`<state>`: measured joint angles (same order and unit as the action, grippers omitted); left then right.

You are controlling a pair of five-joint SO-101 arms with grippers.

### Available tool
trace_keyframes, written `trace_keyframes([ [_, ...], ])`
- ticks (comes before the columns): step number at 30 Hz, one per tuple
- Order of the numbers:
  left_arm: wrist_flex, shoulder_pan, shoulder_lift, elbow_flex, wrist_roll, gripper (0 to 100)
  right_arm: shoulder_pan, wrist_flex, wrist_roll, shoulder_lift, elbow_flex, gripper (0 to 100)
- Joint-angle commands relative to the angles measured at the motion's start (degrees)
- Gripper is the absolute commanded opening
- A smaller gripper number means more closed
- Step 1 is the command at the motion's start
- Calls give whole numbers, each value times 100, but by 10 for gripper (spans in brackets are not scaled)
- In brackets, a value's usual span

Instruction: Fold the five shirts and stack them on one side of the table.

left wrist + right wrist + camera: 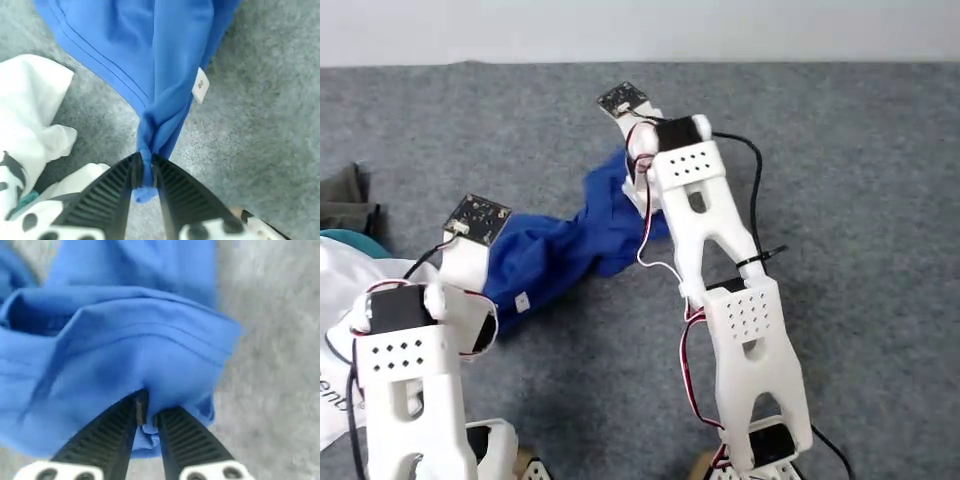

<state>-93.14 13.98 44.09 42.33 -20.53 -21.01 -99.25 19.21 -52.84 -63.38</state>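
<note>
A blue shirt [565, 245] hangs bunched and stretched between both arms over the grey table. My left gripper [145, 172] is shut on one twisted end of the blue shirt [150, 60], near a small white tag [200, 85]. In the high view the left gripper [492, 305] is at the shirt's lower left end. My right gripper [146, 412] is shut on a hemmed fold of the blue shirt [125, 340]. From above, the right gripper [636, 180] stands at the shirt's upper right end.
A crumpled white shirt [338, 290] with dark print lies at the left edge, also the white shirt [30, 110] beside my left gripper. A teal garment [350, 240] and an olive one [345, 195] lie behind it. Bare grey table [860, 200] stretches to the right.
</note>
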Motion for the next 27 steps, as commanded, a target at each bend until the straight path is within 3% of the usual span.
trace_keyframes([
  [1,44,9,132,-374,-18,5,347,-374,176,207,-176,9],
  [9,44,9,132,-391,-53,5,892,-374,501,1341,1785,9],
  [15,88,0,88,-382,-141,5,884,-338,598,2026,2857,16],
  [22,88,0,123,-374,-668,5,699,-259,35,2475,2848,284],
  [27,88,0,97,-374,-695,5,637,435,-255,2352,2848,307],
])
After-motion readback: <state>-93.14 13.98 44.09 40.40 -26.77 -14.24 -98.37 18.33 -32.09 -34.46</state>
